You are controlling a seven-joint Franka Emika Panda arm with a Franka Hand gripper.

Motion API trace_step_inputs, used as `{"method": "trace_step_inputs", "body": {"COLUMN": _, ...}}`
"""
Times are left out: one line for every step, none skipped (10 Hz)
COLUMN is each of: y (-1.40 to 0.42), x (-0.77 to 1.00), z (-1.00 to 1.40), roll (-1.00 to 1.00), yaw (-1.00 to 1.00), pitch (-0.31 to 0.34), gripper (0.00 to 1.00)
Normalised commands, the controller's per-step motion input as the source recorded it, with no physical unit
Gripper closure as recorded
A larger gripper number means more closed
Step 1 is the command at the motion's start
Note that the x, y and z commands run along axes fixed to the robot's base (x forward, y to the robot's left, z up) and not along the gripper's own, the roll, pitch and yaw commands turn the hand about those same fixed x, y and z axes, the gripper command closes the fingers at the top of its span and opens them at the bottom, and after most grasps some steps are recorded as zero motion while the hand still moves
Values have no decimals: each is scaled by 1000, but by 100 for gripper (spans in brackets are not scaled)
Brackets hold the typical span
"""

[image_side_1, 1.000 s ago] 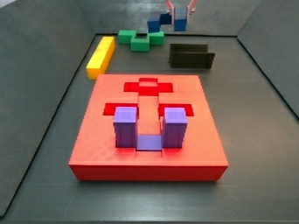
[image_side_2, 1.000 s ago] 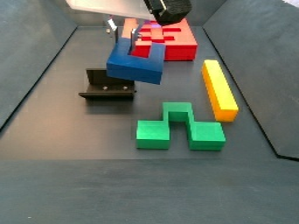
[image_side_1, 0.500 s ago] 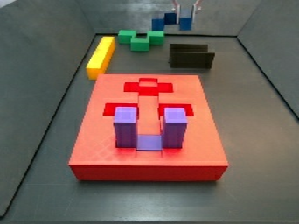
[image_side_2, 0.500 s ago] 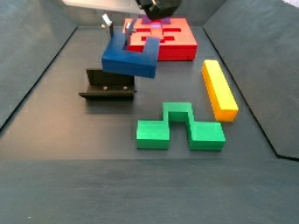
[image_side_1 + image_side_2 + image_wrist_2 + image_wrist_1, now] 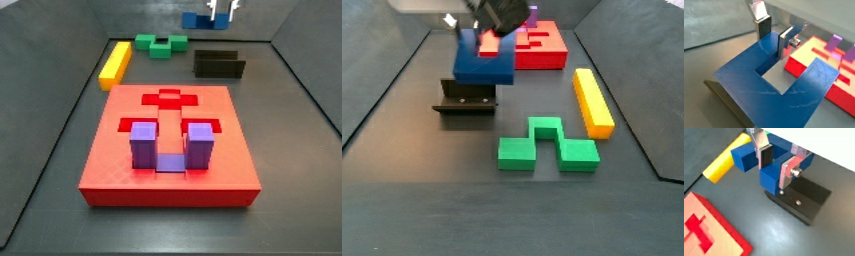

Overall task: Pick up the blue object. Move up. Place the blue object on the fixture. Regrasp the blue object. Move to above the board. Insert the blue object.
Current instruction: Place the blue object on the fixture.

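Observation:
My gripper [image 5: 481, 32] is shut on the dark blue U-shaped object [image 5: 482, 62] and holds it in the air just above the black fixture [image 5: 466, 99]. In both wrist views the fingers clamp one part of the blue object [image 5: 772, 177], one pad inside its notch and one on its outer face. The fixture [image 5: 805, 199] lies right below it. In a wrist view the blue object [image 5: 777, 92] fills the foreground with the red board [image 5: 821, 57] beyond. In a side view the gripper [image 5: 223, 12] and blue object [image 5: 201, 20] are at the far end, above the fixture [image 5: 219, 64].
The red board [image 5: 120, 165] holds a lighter purple U-shaped block [image 5: 171, 146]. A yellow bar [image 5: 592, 100] and a green block [image 5: 545, 146] lie on the floor beside the fixture. Dark sloping walls [image 5: 396, 80] ring the floor.
The gripper has carried the blue object slightly sideways above the fixture. The block has turned to hang more upright.

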Motion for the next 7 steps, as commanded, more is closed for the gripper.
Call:
{"method": "trace_step_inputs", "body": {"y": 311, "x": 357, "z": 0, "roll": -989, "yaw": 0, "pitch": -574, "gripper": 100}}
{"method": "trace_step_inputs", "body": {"y": 266, "x": 237, "z": 0, "roll": -986, "yaw": 0, "pitch": -654, "gripper": 100}}
{"method": "trace_step_inputs", "body": {"y": 220, "x": 269, "z": -40, "roll": -931, "yaw": 14, "pitch": -386, "gripper": 100}}
{"method": "trace_step_inputs", "body": {"y": 6, "x": 189, "z": -143, "roll": -669, "yaw": 114, "pitch": -43, "gripper": 100}}
{"method": "trace_step_inputs", "body": {"y": 0, "x": 217, "z": -120, "roll": -609, "yaw": 226, "pitch": 60, "gripper": 100}}
{"method": "trace_step_inputs", "body": {"y": 0, "x": 189, "z": -89, "roll": -634, "yaw": 354, "pitch": 226, "gripper": 100}}
{"method": "trace_step_inputs", "body": {"y": -89, "x": 174, "z": -100, "roll": -489, "yaw": 231, "pitch": 331, "gripper": 100}}
